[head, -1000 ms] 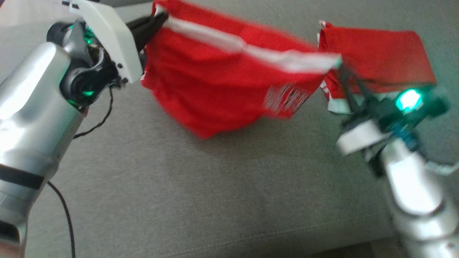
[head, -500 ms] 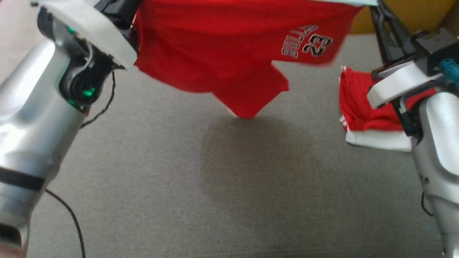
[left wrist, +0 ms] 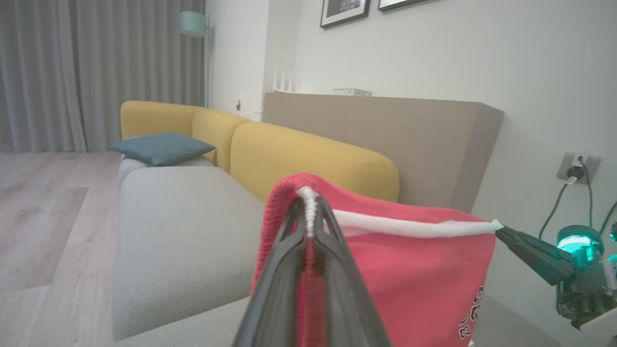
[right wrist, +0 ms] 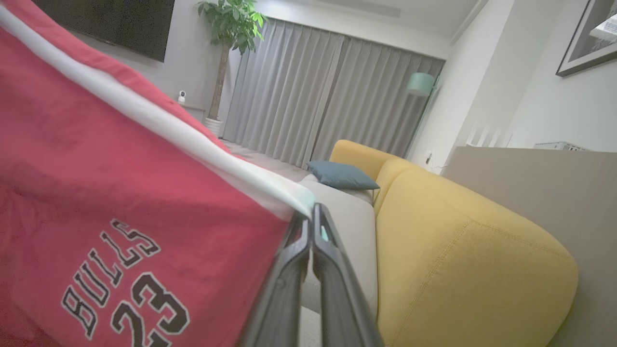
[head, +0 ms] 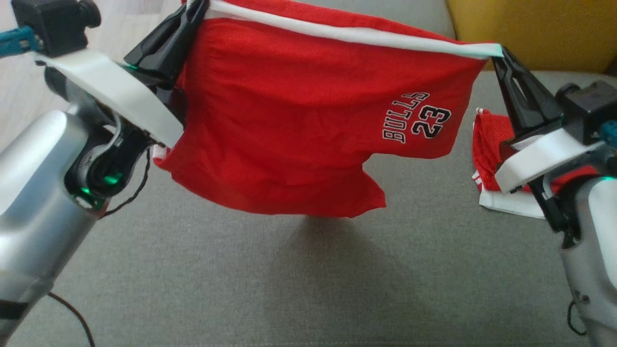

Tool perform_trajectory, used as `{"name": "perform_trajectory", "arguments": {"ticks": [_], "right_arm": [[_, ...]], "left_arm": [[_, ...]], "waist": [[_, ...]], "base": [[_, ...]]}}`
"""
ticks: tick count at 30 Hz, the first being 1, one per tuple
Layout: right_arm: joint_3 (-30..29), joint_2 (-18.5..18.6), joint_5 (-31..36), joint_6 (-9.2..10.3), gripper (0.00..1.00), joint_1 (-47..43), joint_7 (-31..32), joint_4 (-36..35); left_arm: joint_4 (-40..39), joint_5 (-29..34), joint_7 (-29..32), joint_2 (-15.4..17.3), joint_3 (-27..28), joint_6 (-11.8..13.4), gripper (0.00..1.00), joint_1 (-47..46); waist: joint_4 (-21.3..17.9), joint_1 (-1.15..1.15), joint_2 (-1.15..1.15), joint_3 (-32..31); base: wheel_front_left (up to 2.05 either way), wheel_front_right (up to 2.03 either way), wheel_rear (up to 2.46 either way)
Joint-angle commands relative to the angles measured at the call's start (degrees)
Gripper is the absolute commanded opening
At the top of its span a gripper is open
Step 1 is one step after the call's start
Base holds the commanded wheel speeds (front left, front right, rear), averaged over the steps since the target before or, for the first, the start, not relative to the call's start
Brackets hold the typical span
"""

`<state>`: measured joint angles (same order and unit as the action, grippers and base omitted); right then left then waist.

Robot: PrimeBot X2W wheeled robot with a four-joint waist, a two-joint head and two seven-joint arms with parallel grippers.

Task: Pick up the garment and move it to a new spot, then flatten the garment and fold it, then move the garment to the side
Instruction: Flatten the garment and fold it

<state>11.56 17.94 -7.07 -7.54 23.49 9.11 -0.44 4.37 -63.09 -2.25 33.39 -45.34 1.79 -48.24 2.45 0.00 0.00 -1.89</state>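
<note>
Our left gripper [head: 196, 12], upper left, and right gripper [head: 496, 52], upper right, each clamp an end of the white side stripe; the red shorts [head: 299, 120] hang stretched lengthwise between them, above the grey cushion [head: 308, 289].

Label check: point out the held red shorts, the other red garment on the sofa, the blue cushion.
held red shorts [head: 299, 120], head view, middle of the front panel.
other red garment [head: 488, 149], head view, red part above its white band.
blue cushion [left wrist: 161, 147], left wrist view, top face.
</note>
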Motion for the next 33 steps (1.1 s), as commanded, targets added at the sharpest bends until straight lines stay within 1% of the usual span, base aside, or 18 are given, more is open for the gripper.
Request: {"name": "perform_trajectory", "arguments": {"ticks": [1,4,6,8,10,12,14,16,20,23,26,29,31,33], "right_arm": [[0.3,0.18,0.16,0.05,0.0,2.31,1.04,-2.26],[1.11,0.21,-0.2,0.05,0.0,6.42,3.78,-2.66],[2.43,1.09,0.16,0.05,0.0,11.0,4.93,-0.89],[3.9,1.11,-0.41,0.05,0.0,17.22,5.5,2.34],[6.04,1.17,-0.03,0.05,0.0,24.39,5.09,7.63],[7.96,0.84,0.67,0.05,0.0,32.42,4.22,13.5],[8.53,-0.01,2.0,0.05,0.0,40.88,2.58,19.41],[7.9,-1.13,4.48,0.05,0.0,48.42,-0.09,25.37],[2.54,-4.46,10.31,0.05,0.0,58.84,-6.96,35.22],[-1.11,-7.18,13.97,0.05,0.0,61.98,-11.41,41.05],[-2.99,-9.24,16.49,0.05,0.0,62.26,-14.16,46.43],[-5.42,-10.35,17.8,0.05,0.0,60.83,-16.43,50.99],[-7.08,-10.83,18.82,0.05,0.0,58.86,-17.67,53.76],[-7.6,-10.91,19.53,0.05,0.0,57.88,-18.18,55.02]], "left_arm": [[-1.33,0.3,0.45,2.57,3.63,0.47,0.0,-3.3],[-0.92,0.58,1.97,2.99,4.0,1.0,0.0,-5.67],[1.36,1.13,2.66,2.63,4.08,0.46,0.0,-8.28],[4.63,1.93,3.15,2.17,4.45,-0.21,0.0,-11.89],[9.34,3.25,2.74,1.37,4.82,-0.68,0.0,-15.65],[13.94,5.49,2.27,0.52,4.55,-1.97,0.0,-20.5],[18.73,7.85,0.56,-0.6,4.99,-2.81,0.0,-26.23],[23.52,9.23,-2.24,-2.24,6.1,-3.27,0.0,-31.35],[31.64,11.37,-8.9,-5.29,7.85,-4.38,0.0,-38.99],[36.06,11.36,-11.66,-7.61,9.73,-5.46,0.0,-41.46],[38.9,11.16,-12.52,-9.77,11.14,-7.02,0.0,-41.09],[40.78,9.82,-12.69,-12.01,12.8,-8.3,0.0,-38.7],[41.09,10.38,-12.72,-12.82,13.95,-8.74,0.0,-36.3],[41.01,11.07,-12.72,-13.21,14.13,-8.9,0.0,-34.87]], "waist": [[-0.04,0.0,0.0,1.1],[-0.27,0.0,0.0,4.84],[-0.48,0.0,0.0,7.69],[-1.18,0.0,0.0,11.51],[-2.06,0.0,0.0,14.46],[-2.55,0.0,0.0,17.98],[-2.8,0.0,0.0,21.47],[-3.02,0.0,0.0,24.04],[-3.1,0.0,0.0,27.45],[-3.05,0.0,0.0,28.72],[-2.67,0.0,0.0,29.85],[-1.8,0.0,0.0,30.55],[-1.35,0.0,0.0,30.81],[-1.1,0.0,0.0,30.99]], "base": [[0.0,0.0,0.0],[0.0,0.0,0.0],[0.0,0.0,0.0],[0.0,0.0,0.0],[0.0,0.0,0.0],[0.0,0.0,0.0],[0.0,0.0,0.0],[0.0,0.0,0.0],[0.0,0.0,0.0],[0.0,0.0,0.0],[0.0,0.0,0.0],[0.0,0.0,0.0],[0.0,0.0,0.0],[0.0,0.0,0.0]]}}
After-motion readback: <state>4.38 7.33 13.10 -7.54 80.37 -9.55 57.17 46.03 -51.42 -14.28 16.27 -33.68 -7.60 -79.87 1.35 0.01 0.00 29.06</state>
